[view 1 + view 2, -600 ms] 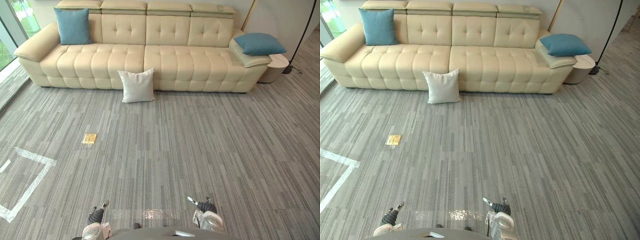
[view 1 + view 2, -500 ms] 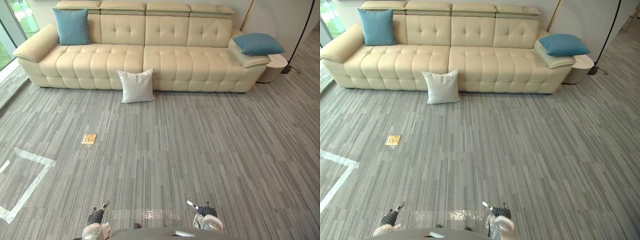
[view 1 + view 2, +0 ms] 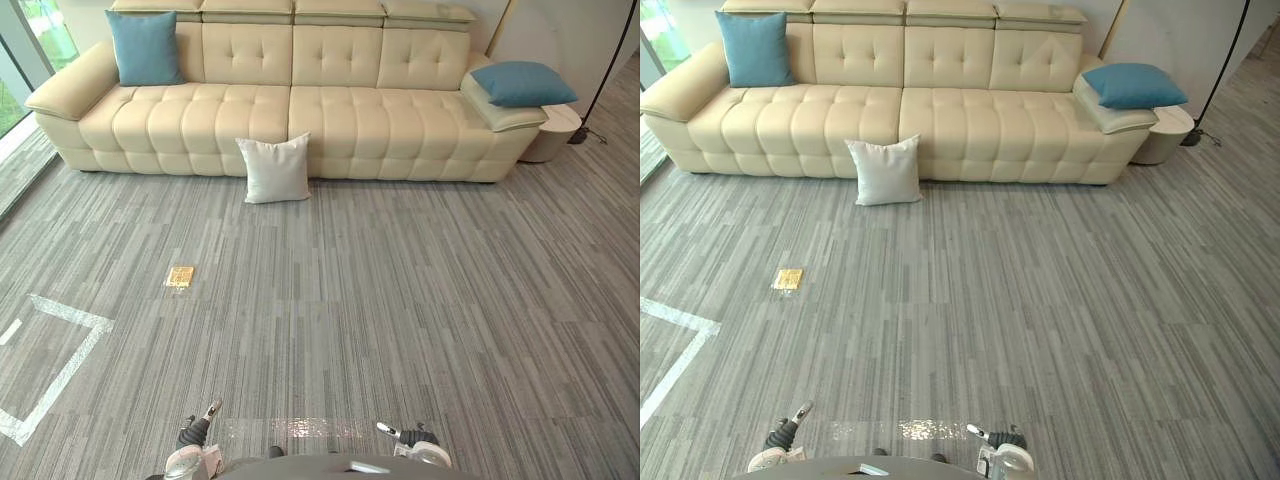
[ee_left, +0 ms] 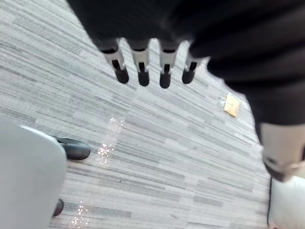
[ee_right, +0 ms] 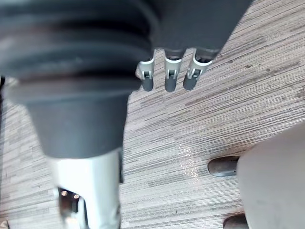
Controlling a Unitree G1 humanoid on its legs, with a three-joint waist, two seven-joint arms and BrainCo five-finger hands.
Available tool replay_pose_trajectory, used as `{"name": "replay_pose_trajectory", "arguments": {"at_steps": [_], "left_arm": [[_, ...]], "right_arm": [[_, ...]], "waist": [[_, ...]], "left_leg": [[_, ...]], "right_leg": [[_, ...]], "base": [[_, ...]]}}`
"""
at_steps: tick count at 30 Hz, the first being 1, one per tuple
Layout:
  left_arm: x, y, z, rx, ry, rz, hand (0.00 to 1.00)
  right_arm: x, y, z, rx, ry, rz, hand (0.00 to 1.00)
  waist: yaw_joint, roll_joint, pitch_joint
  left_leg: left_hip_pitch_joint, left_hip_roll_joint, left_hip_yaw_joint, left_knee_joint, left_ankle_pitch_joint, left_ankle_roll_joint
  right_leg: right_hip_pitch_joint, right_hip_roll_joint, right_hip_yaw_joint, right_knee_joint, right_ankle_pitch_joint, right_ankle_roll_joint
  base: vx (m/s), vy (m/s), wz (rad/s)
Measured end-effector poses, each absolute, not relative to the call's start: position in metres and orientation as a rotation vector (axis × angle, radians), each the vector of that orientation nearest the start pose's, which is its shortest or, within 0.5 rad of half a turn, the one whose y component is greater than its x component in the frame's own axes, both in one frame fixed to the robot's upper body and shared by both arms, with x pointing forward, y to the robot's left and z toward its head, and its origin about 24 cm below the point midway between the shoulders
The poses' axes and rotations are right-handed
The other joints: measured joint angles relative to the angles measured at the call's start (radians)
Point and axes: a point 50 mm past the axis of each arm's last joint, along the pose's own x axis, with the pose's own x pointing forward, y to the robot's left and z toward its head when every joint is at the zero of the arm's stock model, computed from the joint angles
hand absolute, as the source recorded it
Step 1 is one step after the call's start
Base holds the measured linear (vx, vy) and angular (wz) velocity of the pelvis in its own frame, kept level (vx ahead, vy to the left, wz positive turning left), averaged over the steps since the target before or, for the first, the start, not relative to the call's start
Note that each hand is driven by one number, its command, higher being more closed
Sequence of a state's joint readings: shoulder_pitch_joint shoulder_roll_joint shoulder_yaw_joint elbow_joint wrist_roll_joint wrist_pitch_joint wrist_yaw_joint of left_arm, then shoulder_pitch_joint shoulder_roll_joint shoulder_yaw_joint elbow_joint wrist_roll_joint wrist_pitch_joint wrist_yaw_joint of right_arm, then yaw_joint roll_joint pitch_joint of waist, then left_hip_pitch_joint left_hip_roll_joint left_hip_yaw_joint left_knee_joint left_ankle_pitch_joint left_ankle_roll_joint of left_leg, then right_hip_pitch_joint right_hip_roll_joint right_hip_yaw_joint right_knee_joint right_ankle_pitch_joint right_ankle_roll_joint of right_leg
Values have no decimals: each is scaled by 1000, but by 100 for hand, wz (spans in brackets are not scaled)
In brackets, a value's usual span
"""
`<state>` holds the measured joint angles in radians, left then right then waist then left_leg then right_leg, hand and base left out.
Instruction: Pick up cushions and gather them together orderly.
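Left hand: the left hand hangs low over the carpet floor, its fingers straight and holding nothing.
Right hand: the right hand hangs likewise, fingers straight and empty.
White cushion: the white cushion stands on the floor far ahead of both hands, leaning against the front of the cream sofa.
Blue cushions: one blue cushion stands upright at the sofa end far ahead and left of the left hand; the other blue cushion lies on the armrest far ahead and right of the right hand.
Between: bare carpet lies between the hands and the sofa.
Around: a gold floor plate and white tape lines lie ahead-left of the left hand; a round side table stands beside the right armrest.
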<state>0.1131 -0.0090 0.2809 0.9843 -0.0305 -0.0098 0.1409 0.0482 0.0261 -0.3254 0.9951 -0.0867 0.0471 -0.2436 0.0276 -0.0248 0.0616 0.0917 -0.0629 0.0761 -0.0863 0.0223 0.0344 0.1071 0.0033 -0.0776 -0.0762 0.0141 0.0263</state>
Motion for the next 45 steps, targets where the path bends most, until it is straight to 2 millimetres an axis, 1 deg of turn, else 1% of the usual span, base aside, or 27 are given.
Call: {"name": "replay_pose_trajectory", "arguments": {"at_steps": [5,11,22,34,37,41,45], "left_arm": [[89,192,-161,-84,1090,416,0],[90,192,-161,-85,1091,399,0],[97,190,-160,-28,1080,347,0],[96,191,-160,-25,1082,345,0],[97,191,-160,-25,1080,345,0],[99,190,-159,-26,1076,344,0],[104,191,-158,-39,1065,356,0]], "right_arm": [[104,-195,-158,-18,1111,-468,0],[102,-195,-159,-16,1122,-458,0],[103,-196,-160,-11,1130,-460,0],[103,-196,-160,-7,1128,-463,0],[104,-196,-160,-4,1127,-465,0],[104,-197,-159,0,1124,-468,0],[108,-198,-157,1,1102,-474,0]], "waist": [[-2,5,2],[-2,5,4],[-3,5,20],[-6,6,21],[-6,6,25],[-6,7,33],[-4,10,49]], "left_leg": [[-1,0,-4,0,0,0],[-4,-2,-22,0,-1,-1],[-5,-10,-50,0,3,4],[-5,-17,-55,0,3,4],[-7,-17,-62,0,0,-1],[-18,-16,-67,0,-2,-2],[-27,-4,-40,1,-27,-3]], "right_leg": [[0,0,-4,2,-4,6],[1,-1,-21,2,-7,5],[12,-7,-49,2,-11,6],[14,-14,-57,2,-14,10],[14,-14,-65,4,-17,9],[10,-13,-70,9,-30,9],[-30,-14,-74,82,-73,-1]], "base": [[-29,-12,2],[-21,-10,7],[-6,-4,7],[-12,-5,1],[-33,-21,7],[-24,-18,4],[11,-7,1]]}}
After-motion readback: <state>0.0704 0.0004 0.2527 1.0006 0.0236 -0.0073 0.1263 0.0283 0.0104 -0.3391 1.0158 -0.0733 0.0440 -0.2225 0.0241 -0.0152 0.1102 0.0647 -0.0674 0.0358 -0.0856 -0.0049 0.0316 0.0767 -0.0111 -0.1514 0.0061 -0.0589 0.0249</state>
